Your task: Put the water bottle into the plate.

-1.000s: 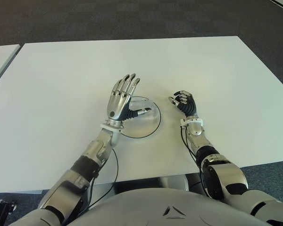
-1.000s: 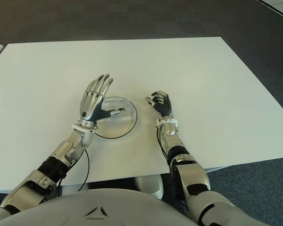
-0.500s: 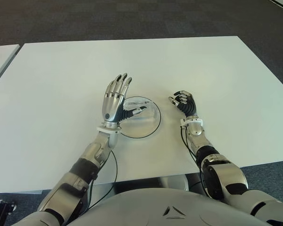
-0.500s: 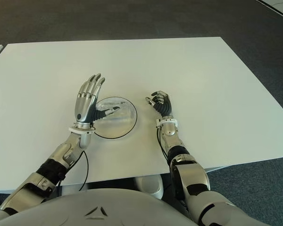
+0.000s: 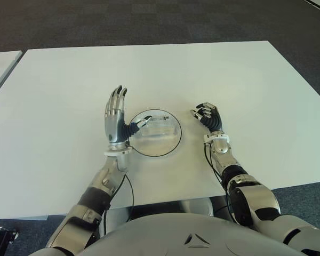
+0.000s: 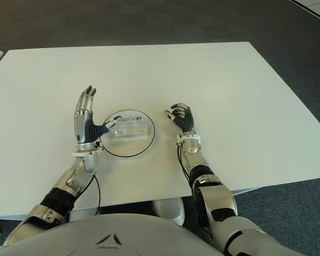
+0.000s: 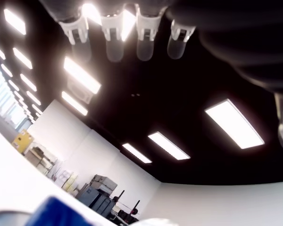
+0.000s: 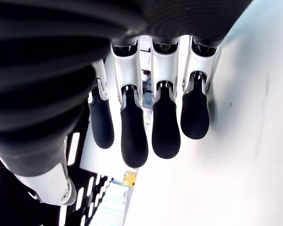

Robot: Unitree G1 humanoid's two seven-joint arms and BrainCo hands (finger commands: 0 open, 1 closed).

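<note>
The left hand (image 5: 116,120) stands upright with its fingers straight and holds nothing; only its thumb reaches over the rim of the plate (image 5: 173,145). The water bottle (image 5: 159,128) lies inside the plate, just beside this thumb. The right hand (image 5: 209,117) is on the other side of the plate, above the worktop (image 5: 69,80), with fingers half curled and empty.

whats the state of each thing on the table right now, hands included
clear plastic water bottle: lying on its side in the plate, not held
round white plate: flat on the table, holding the bottle
left hand: open, fingers straight and pointing up, at the plate's left edge, thumb toward the bottle
right hand: fingers curled, holding nothing, right of the plate
white table: bare apart from these
</note>
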